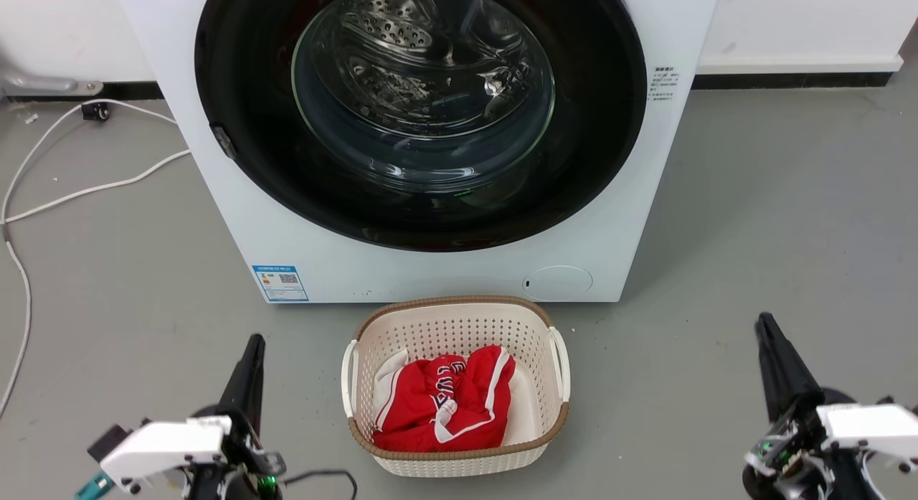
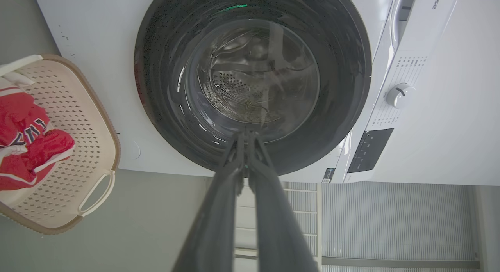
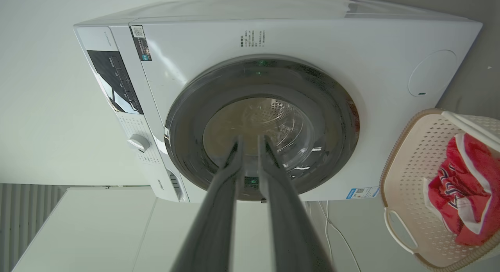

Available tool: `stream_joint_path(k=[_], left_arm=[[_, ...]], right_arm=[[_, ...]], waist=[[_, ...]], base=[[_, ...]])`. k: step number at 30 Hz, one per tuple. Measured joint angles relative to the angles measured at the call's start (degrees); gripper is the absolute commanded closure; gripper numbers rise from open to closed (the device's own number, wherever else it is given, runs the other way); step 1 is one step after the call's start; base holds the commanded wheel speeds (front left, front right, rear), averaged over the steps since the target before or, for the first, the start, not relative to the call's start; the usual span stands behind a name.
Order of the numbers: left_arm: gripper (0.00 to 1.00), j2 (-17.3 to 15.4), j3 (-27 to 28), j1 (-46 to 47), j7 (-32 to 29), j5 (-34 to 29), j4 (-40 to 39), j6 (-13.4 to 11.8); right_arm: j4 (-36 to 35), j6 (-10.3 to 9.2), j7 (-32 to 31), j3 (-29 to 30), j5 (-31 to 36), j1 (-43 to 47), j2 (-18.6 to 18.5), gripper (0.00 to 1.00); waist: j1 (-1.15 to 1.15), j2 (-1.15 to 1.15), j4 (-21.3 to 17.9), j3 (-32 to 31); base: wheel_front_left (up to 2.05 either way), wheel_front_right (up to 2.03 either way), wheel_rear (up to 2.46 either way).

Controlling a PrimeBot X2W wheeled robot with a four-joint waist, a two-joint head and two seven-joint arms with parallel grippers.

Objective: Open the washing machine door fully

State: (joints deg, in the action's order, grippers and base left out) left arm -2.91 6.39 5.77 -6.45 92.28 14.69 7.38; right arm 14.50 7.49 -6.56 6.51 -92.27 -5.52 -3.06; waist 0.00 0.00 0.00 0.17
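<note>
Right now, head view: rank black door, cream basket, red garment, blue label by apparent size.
1. glossy black round washing machine door
2. cream perforated laundry basket
3. crumpled red garment
4. small blue label

Grey floor [image 1: 753, 220]. Washing machine [image 1: 430, 274] stands on it at far centre, back towards the wall. Cream laundry basket [image 1: 459, 328] sits on the floor just in front of the machine, nearer. Loose white cables [image 1: 86, 192] trail across the floor at left.

Grey floor [image 1: 753, 199], white wall [image 1: 789, 19], perhaps ribbed panel [image 2: 390, 221]
</note>
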Motion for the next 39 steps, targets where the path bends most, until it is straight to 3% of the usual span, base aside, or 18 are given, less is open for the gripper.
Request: stream_joint_path(k=[20,28,39], left_arm=[[0.0,-0.1,-2.9,-1.9,4.7,-3.1,-3.4,0.0],[0.0,-0.1,-2.5,-1.8,6.7,-12.0,-7.7,-0.1],[0.0,-0.3,-3.6,-1.8,9.0,-25.7,-12.4,-0.1]], right_arm=[[-2.6,-0.01,4.6,-3.1,3.2,2.3,0.2,0.0],[-6.1,-0.01,6.6,-4.1,12.3,2.3,0.2,0.0],[-9.9,-0.01,9.1,-5.4,32.7,2.4,0.2,0.0]], waist=[[0.0,0.0,0.0,-0.1],[0.0,0.0,0.2,0.0],[0.0,0.0,0.5,0.0]], base=[[0.0,0.0,0.0],[0.0,0.0,0.0],[0.0,0.0,0.0]])
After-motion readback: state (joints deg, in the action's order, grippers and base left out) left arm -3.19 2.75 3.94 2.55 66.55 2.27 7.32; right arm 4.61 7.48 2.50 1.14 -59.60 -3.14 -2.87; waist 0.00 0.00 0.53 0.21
